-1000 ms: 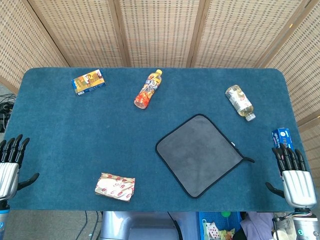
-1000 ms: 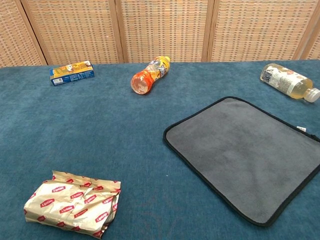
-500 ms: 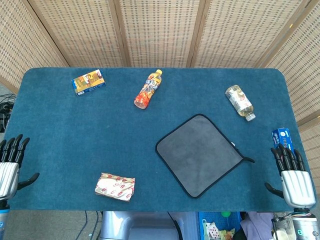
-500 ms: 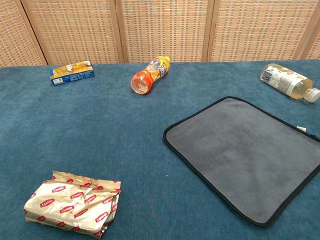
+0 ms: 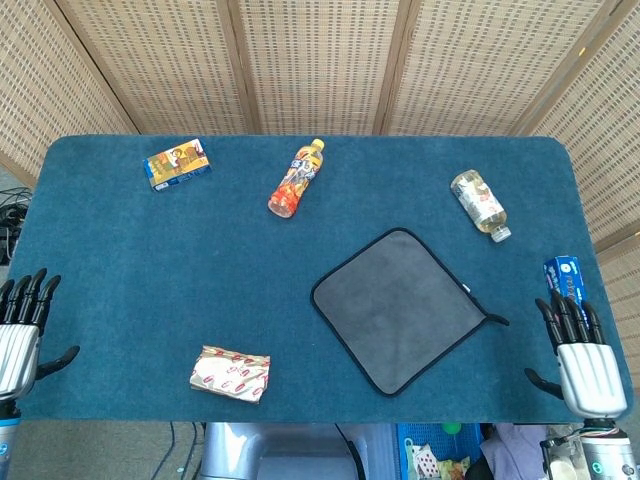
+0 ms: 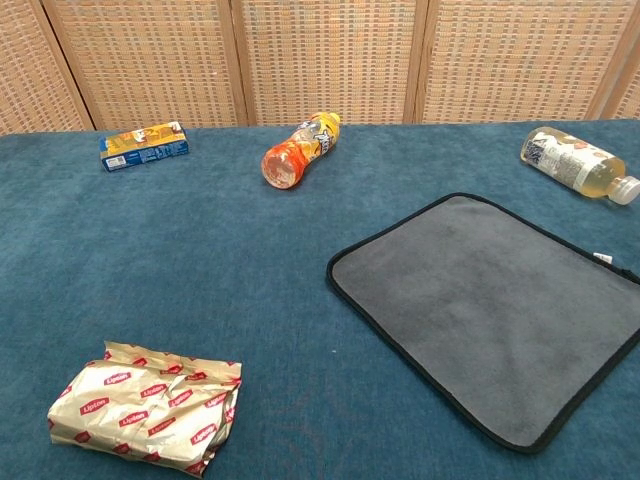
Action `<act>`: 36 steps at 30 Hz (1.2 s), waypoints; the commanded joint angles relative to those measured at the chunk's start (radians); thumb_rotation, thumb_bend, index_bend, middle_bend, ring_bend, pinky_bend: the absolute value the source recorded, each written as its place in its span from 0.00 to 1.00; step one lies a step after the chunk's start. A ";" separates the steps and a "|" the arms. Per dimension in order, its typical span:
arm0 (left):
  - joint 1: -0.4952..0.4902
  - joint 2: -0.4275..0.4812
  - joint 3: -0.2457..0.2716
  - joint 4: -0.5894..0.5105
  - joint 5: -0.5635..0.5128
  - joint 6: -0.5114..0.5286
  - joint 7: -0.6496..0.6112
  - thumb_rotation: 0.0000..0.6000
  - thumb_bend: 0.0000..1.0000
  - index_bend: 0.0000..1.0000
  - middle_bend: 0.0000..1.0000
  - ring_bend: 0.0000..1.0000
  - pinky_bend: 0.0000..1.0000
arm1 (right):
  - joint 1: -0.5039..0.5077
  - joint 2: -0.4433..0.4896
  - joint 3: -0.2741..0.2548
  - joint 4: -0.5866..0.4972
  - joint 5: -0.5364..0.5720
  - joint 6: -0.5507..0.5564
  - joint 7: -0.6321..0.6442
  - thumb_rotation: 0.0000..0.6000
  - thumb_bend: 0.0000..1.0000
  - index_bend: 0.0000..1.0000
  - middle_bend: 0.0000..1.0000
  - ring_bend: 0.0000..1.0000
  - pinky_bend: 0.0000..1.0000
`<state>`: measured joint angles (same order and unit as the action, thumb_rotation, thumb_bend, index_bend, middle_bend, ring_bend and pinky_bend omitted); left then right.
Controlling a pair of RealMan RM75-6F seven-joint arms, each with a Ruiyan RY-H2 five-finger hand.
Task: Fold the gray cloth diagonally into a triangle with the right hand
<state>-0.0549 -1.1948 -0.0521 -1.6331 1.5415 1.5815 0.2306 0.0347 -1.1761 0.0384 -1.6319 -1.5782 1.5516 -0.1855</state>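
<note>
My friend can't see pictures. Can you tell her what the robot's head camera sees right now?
A gray cloth lies flat and unfolded on a blue table, turned like a diamond. The robot's right hand and left hand wait open at the table's near corners, touching nothing. Around the cloth lie two bottles, two small boxes and a snack packet.

The left hand [image 5: 18, 335] is hovering at the near left edge, palm down, fingers spread and pointing forward, thumb out, holding nothing. The right hand [image 5: 580, 358] is hovering at the near right edge likewise, fingers extended and apart, empty.
</note>
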 commanded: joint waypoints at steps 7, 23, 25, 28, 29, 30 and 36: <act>0.002 0.004 -0.002 -0.002 -0.005 0.001 -0.007 1.00 0.09 0.00 0.00 0.00 0.00 | -0.003 0.002 -0.045 -0.043 -0.052 -0.016 0.005 1.00 0.00 0.03 0.00 0.00 0.00; -0.001 0.001 -0.001 -0.002 0.001 0.000 -0.001 1.00 0.09 0.00 0.00 0.00 0.00 | 0.018 -0.104 -0.138 -0.031 -0.204 -0.088 -0.070 1.00 0.00 0.17 0.00 0.00 0.00; -0.001 0.000 0.000 -0.002 0.001 0.000 0.000 1.00 0.09 0.00 0.00 0.00 0.00 | 0.018 -0.118 -0.140 -0.023 -0.211 -0.088 -0.074 1.00 0.00 0.19 0.00 0.00 0.00; -0.002 -0.002 0.000 -0.002 0.002 -0.002 0.003 1.00 0.09 0.00 0.00 0.00 0.00 | 0.019 -0.150 -0.137 -0.006 -0.225 -0.079 -0.072 1.00 0.00 0.23 0.00 0.00 0.00; -0.002 -0.002 0.000 -0.002 0.002 -0.002 0.004 1.00 0.09 0.00 0.00 0.00 0.00 | 0.019 -0.156 -0.136 -0.003 -0.226 -0.078 -0.073 1.00 0.00 0.24 0.00 0.00 0.00; -0.002 -0.002 0.001 -0.002 0.002 -0.003 0.005 1.00 0.09 0.00 0.00 0.00 0.00 | 0.020 -0.167 -0.134 0.002 -0.227 -0.078 -0.076 1.00 0.00 0.25 0.00 0.00 0.00; -0.003 -0.003 0.000 0.000 0.002 -0.003 0.002 1.00 0.09 0.00 0.00 0.00 0.00 | 0.029 -0.207 -0.127 0.006 -0.216 -0.104 -0.106 1.00 0.00 0.28 0.00 0.00 0.00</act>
<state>-0.0576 -1.1982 -0.0518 -1.6332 1.5434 1.5780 0.2324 0.0609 -1.3770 -0.0909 -1.6265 -1.7977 1.4542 -0.2850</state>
